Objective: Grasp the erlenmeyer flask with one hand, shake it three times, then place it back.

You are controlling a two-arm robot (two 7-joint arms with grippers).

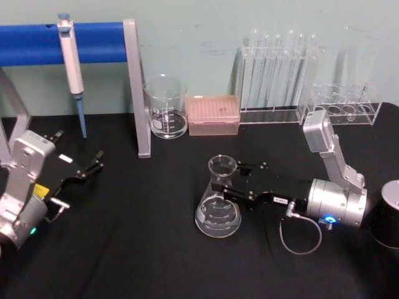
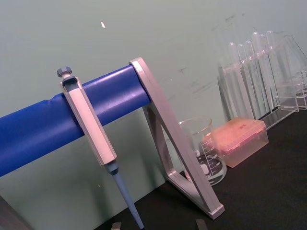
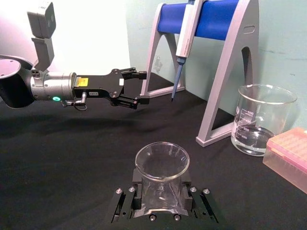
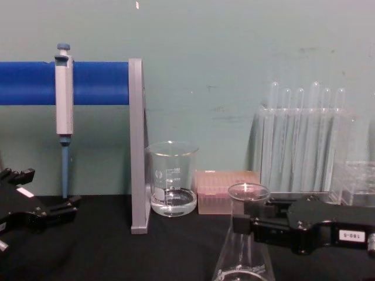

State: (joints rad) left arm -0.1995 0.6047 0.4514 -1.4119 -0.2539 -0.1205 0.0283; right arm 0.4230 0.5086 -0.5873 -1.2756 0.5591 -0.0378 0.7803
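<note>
Right gripper (image 1: 232, 185) in from three o'clock, fingers clamped on the neck of the erlenmeyer flask (image 1: 217, 215). Flask upright on the black table (image 1: 143, 249), six o'clock of the pink tip box (image 1: 213, 115). Left gripper (image 1: 93, 167) idle at nine o'clock, fingers spread.

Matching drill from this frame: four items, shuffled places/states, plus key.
Things:
1. erlenmeyer flask
2. beaker
3. pipette
4. left gripper

Places or states:
a. hangs on the blue bar
b. open, at the robot's left, holding nothing
c. neck between the fingers of the right gripper
d. at the back, beside the pink tip box

Pairs: 1-c, 2-d, 3-a, 4-b
</note>
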